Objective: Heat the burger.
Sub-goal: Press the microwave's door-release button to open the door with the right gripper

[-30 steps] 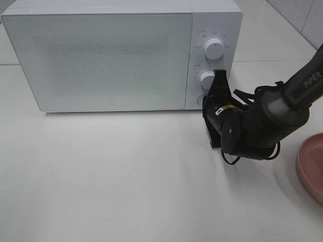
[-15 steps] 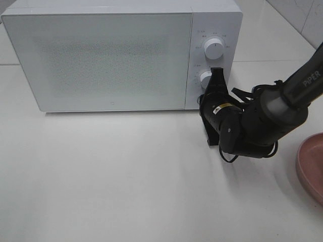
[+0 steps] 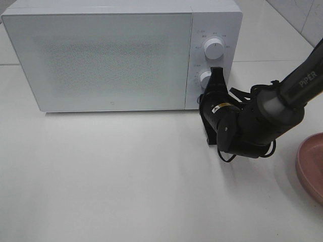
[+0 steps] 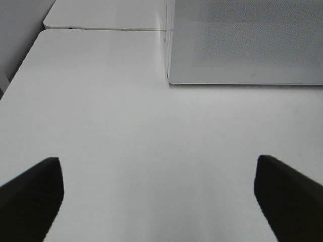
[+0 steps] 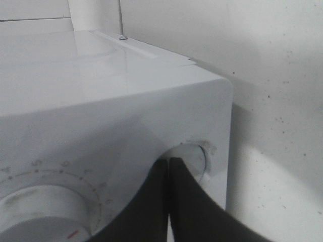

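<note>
The burger is out of view. The white microwave (image 3: 106,55) stands at the back of the table with its door shut. My right gripper (image 3: 209,91) is shut with nothing in it. Its fingertips (image 5: 169,164) rest against a round button (image 5: 192,154) near the lower corner of the control panel, just below the lower knob (image 5: 35,212). The exterior high view shows the same lower knob (image 3: 205,77) partly covered by the gripper, and the upper knob (image 3: 214,48) free. My left gripper (image 4: 160,201) hangs open over bare table, facing the microwave's front (image 4: 247,40).
A pink plate (image 3: 312,164) lies at the table's right edge, partly cut off, beside the right arm (image 3: 267,118). Bare white tabletop (image 3: 111,171) spreads in front of the microwave.
The right gripper has shifted a little left, closer to the control panel. The left gripper's view gives no earlier frame.
</note>
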Tool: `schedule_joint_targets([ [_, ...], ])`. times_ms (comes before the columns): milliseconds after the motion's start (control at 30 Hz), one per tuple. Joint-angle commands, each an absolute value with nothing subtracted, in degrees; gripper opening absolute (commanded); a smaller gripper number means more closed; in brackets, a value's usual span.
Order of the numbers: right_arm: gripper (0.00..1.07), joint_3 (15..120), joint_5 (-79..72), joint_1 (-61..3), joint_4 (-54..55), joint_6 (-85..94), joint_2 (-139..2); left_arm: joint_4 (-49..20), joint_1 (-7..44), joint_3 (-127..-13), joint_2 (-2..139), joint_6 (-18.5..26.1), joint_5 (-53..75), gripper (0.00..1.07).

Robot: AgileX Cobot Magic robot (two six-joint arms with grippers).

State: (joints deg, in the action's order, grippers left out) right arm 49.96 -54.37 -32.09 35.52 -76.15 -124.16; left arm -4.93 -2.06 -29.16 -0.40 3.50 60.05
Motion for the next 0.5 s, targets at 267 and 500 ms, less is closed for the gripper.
schedule_joint_targets([
  [267,0.00,56.6,-64.9,-30.5,35.7,-74.5,-126.9,-5.0,-1.9,-28.9,-1.5,3.1,59.5,0.98],
  [500,0.00,56.7,-67.2,-29.9,37.8,-71.5,-126.9,-5.0,-1.9,-28.9,-1.5,3.1,59.5,0.98],
])
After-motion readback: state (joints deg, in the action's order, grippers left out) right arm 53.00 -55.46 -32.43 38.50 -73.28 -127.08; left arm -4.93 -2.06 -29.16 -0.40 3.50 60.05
